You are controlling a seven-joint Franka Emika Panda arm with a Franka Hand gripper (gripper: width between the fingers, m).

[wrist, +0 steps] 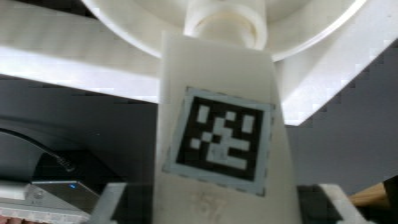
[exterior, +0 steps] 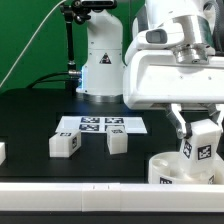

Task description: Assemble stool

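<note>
Pinching a leg (exterior: 204, 150) in my gripper (exterior: 202, 136) over the seat (exterior: 166, 168) at the exterior view's near right, I judge the job now is letting go of it as it leans in the seat.

Lettering, numbers, brand names: only a faint number on the held leg in the wrist view
Signs: black-and-white square tags only, coded patterns, not readable as text
- marker board (exterior: 100, 125): two rows of two tags
- left loose leg (exterior: 64, 144): two tags showing
- middle loose leg (exterior: 118, 142): tag on top
- held leg (wrist: 222, 120): two large tags, one sharpest in the wrist view
- seat (exterior: 165, 165): small tag on its wall, blurred
</note>
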